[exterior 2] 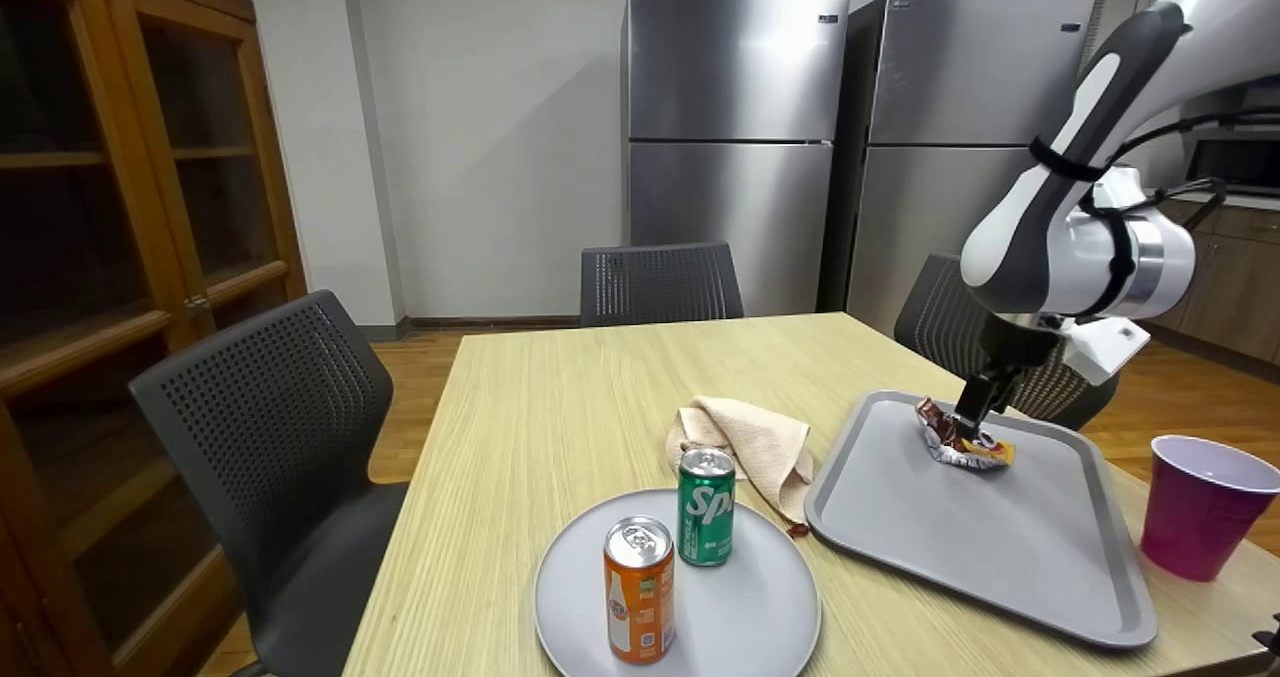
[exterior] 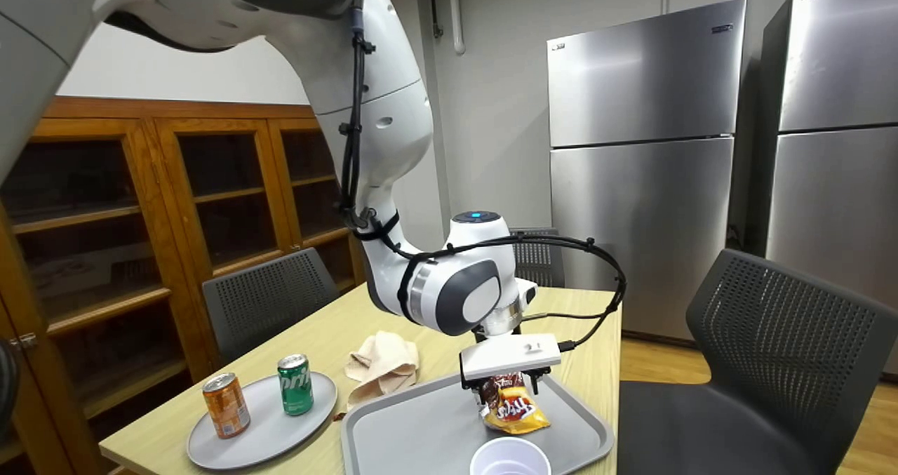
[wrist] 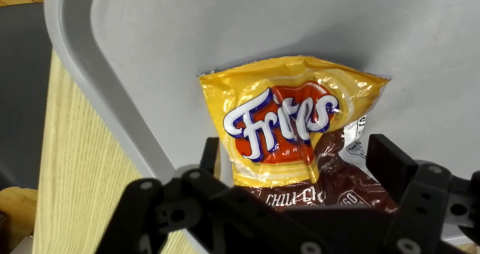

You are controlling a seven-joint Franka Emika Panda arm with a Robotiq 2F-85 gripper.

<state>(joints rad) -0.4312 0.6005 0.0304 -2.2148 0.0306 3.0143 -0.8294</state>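
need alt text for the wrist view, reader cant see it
A crinkled yellow-and-brown Fritos bag, marked CHILI below its logo, lies on a gray tray, with the open black pincer straddling it from the bottom edge; whether they touch is unclear. Left of the tray show a pale wood-grain table and a dark chair seat.

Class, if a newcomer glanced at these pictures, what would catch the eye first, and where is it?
Probably the big white robot arm, its open hand straddling the shiny yellow-and-brown Fritos bag on the gray tray. Next, perhaps, the orange can and green can, standing on the round gray plate in both exterior views. The magenta cup beside the tray is bold too.
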